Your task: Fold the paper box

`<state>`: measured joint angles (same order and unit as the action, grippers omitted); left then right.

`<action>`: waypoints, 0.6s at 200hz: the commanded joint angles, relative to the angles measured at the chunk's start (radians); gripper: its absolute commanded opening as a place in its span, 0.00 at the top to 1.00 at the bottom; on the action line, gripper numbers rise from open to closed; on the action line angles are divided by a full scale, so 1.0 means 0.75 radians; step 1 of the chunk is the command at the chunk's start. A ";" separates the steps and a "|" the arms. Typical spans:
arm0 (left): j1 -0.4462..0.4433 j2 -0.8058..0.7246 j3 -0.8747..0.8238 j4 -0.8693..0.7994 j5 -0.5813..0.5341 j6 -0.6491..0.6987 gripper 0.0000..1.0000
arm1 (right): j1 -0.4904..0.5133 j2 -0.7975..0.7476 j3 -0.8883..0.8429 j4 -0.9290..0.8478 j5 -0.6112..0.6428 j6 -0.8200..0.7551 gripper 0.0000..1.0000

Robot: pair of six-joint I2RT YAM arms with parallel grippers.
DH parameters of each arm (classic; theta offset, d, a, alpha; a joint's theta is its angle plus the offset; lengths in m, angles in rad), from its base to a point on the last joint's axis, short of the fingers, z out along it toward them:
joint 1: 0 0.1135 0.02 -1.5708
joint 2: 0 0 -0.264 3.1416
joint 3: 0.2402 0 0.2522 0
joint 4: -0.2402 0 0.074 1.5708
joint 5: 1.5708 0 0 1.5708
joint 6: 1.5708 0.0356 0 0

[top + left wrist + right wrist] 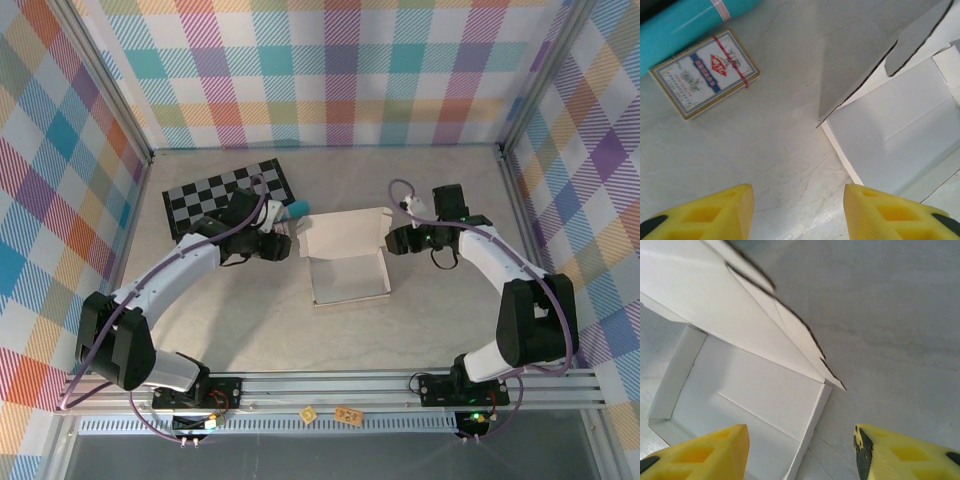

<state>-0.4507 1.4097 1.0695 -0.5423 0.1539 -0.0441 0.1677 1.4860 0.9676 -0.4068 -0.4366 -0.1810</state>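
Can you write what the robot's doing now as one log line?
task: fold paper box | box: tray formed, lid open | left gripper: open, empty, beside box | right gripper: open, empty, over box edge

Left arm point(165, 280): reaching forward from its base, elbow bending outward, forearm angling inward.
Left gripper point(280, 245): pointing rightward and down, its yellow fingers point(735, 205) standing apart, gripping nothing.
Right arm point(505, 270): arching forward, then turning inward.
Right gripper point(393, 238): facing leftward and down, its yellow fingers point(715, 447) standing apart, gripping nothing.
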 commanded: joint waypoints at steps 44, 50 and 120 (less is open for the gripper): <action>0.002 0.114 -0.070 0.342 0.166 0.087 0.52 | -0.033 0.093 0.047 0.133 -0.105 -0.092 0.43; 0.002 0.126 -0.066 0.390 0.160 0.088 0.52 | -0.033 0.101 0.053 0.139 -0.102 -0.087 0.43; 0.002 0.251 -0.070 0.527 0.201 0.059 0.59 | -0.033 0.169 0.085 0.177 -0.153 -0.053 0.46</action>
<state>-0.4507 1.5681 1.0176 -0.2077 0.2722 0.0017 0.1493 1.5806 0.9878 -0.3092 -0.4889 -0.2188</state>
